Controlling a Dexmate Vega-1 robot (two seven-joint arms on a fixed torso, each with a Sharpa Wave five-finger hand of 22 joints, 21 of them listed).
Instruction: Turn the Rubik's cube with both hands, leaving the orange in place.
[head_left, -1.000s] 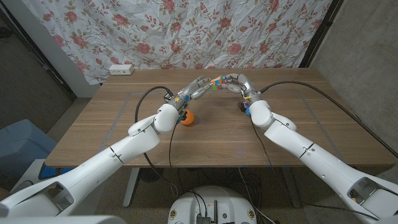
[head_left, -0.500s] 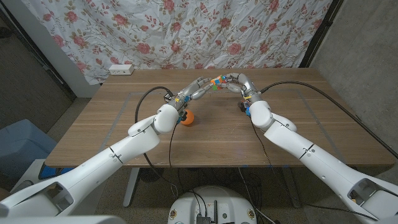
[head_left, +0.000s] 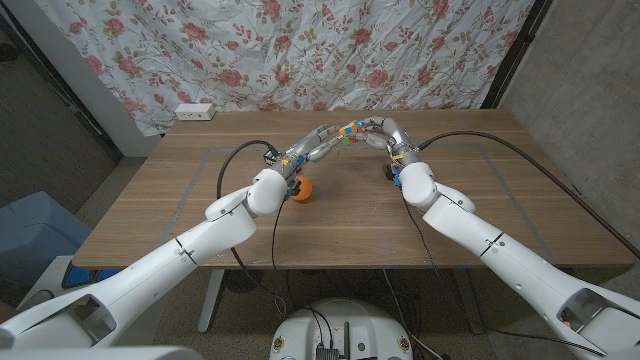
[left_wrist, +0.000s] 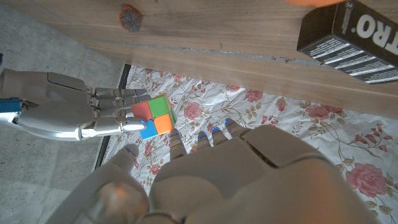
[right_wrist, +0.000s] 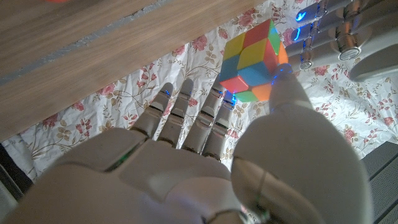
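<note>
Both arms reach in over the brown wooden table (head_left: 200, 215) and meet above its far half, where the small multicoloured Rubik's cube (head_left: 349, 130) is held in the air between the two hands, in front of the white curtain with pink roses (head_left: 300, 50). The left hand (head_left: 312, 145) comes at the cube from the robot's left side and the right hand (head_left: 377, 130) from the right, the right hand closed on it and the left hand's fingertips close by it. In the right wrist view the cube (right_wrist: 254, 59) shows yellow, green, blue, red and orange faces, with the right hand's thumb tip pressed against its edge and the left hand's fingers (right_wrist: 323, 25) by its other side; the right hand's remaining fingers (right_wrist: 186, 115) are stretched out beside it. In the left wrist view the right hand's fingers (left_wrist: 115, 106) grip the cube (left_wrist: 153, 116), though the left hand's own fingertips (left_wrist: 214, 134) look just short of it from this angle, and whether that hand is in contact with it is hard to judge. The round orange fruit (head_left: 302, 190) sits on the table beside the left wrist, nearer the robot than the cube and apart from it. A white power strip (head_left: 194, 111) lies at the table's far left corner.
</note>
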